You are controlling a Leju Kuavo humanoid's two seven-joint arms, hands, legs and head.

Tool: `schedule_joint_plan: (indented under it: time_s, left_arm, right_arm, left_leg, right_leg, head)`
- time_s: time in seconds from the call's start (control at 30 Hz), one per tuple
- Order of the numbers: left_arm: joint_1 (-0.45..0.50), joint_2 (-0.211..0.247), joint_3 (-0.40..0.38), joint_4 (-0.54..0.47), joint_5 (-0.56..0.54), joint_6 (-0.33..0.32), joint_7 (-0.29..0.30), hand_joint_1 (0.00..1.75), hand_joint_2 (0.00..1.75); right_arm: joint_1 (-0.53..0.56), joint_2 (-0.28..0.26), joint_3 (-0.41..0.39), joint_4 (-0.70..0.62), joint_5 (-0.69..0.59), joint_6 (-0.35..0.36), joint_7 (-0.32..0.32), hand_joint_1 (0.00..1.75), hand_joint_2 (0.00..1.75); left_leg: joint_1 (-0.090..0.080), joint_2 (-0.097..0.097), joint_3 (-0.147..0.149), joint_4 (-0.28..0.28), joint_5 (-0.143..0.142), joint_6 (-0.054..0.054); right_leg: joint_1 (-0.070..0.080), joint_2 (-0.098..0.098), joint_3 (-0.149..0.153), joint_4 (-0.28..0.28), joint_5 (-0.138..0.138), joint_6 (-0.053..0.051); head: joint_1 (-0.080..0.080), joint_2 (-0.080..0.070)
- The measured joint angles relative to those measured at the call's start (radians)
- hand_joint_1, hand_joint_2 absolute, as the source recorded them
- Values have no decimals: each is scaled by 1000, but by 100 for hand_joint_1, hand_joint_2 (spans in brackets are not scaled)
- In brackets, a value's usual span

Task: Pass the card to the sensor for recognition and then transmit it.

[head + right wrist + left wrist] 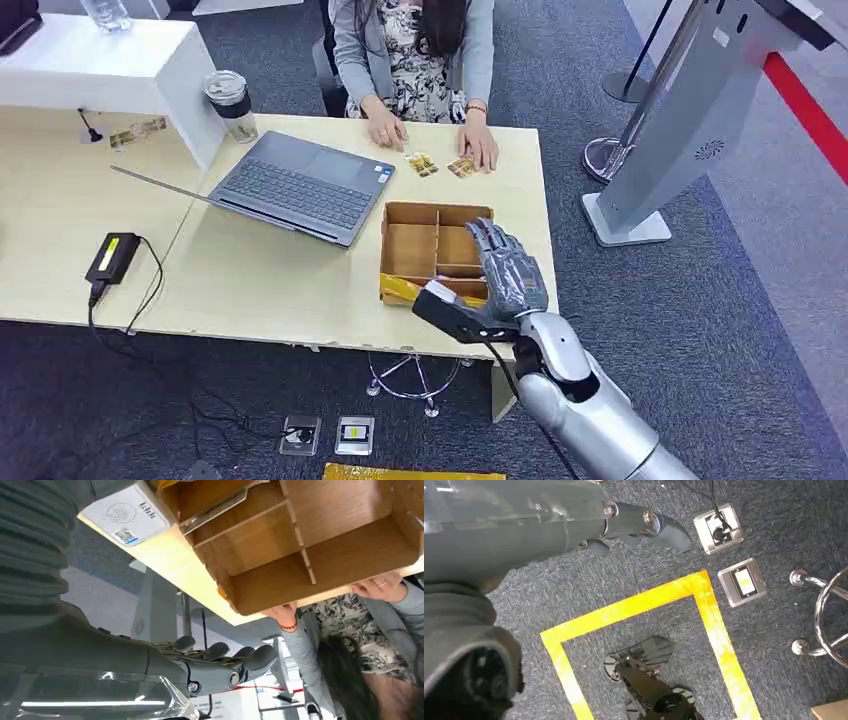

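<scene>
Right hand (pixel 508 272): fingers apart and stretched out, holding nothing, over the near right corner of the wooden tray (pixel 410 250).
Left hand (pixel 644 522): hangs above the carpet floor (pixel 634 575), fingers loosely curved, nothing in it.
Wooden tray: divided into compartments, on the surface (pixel 250 270) near its front edge.
Cards (pixel 422 164): two lie on the surface beyond the tray, by the person's hands (pixel 480 148).
Laptop (pixel 300 185): open, left of the tray.
Kiosk stand (pixel 690 120): on the floor, right of the tray.
</scene>
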Motion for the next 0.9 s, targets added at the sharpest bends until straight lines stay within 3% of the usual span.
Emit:
schedule_joint_plan:
  time_s: [0.23,0.37,0.73,0.9]
  left_arm:
    - [0,0,0,0,-1,1,0,0,0]
    - [0,0,0,0,-1,3,0,0,0]
    - [0,0,0,0,-1,5,3,0,0]
    - [0,0,0,0,-3,6,7,0,0]
  right_arm:
    - [0,14,19,20,90,-6,-5,0,175]
    - [-17,15,26,63,84,-30,-43,0,175]
    - [-32,15,26,105,82,-58,-52,0,175]
    - [-61,25,26,212,66,-101,-58,0,175]
  left_leg:
    - [0,0,0,0,0,0]
    - [0,0,0,0,0,0]
    - [0,0,0,0,0,0]
    - [0,0,0,0,0,0]
  right_leg:
    - [0,0,0,0,0,0]
    - [0,0,0,0,0,0]
    - [0,0,0,0,0,0]
    - [0,0,0,0,0,0]
  head:
    - [0,0]
    - [0,0]
    - [0,0]
    - [0,0]
